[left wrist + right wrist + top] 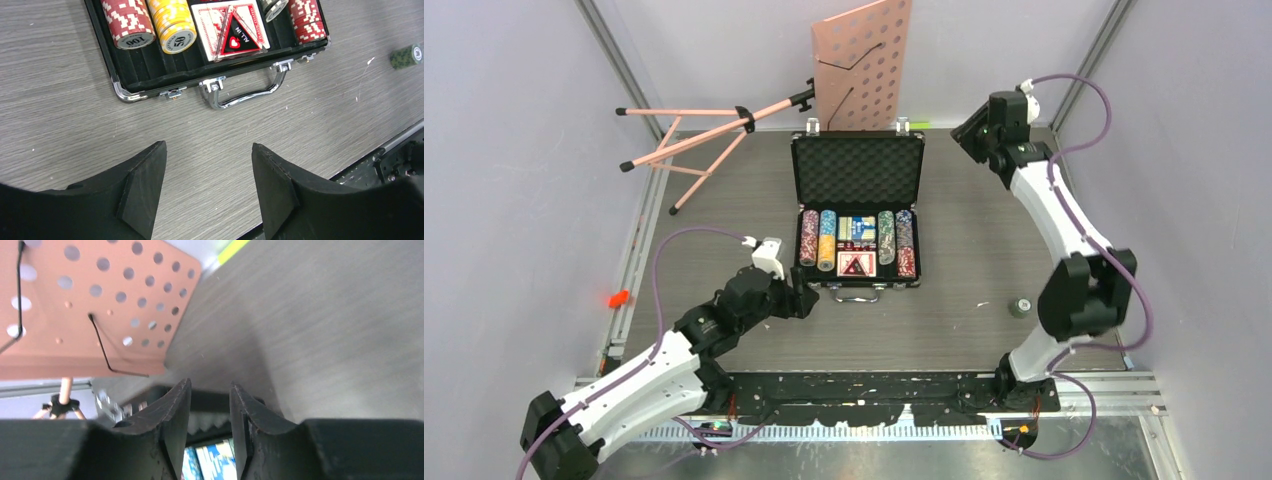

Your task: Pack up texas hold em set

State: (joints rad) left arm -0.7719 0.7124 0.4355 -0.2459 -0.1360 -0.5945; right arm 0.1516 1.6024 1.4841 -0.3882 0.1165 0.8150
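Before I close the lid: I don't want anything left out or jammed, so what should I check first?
1. All chips inside the briefcase: not ok. A green chip stack lies loose on the table, right of the case.
2. Lid fully open, foam bare: ok.
3. Left pincer open and empty: ok. It hovers near the handle.
4. Right pincer empty: ok. Its fingers are narrowly apart, at the lid's far corner.
5. Pink music stand clear of the lid's swing: ok.
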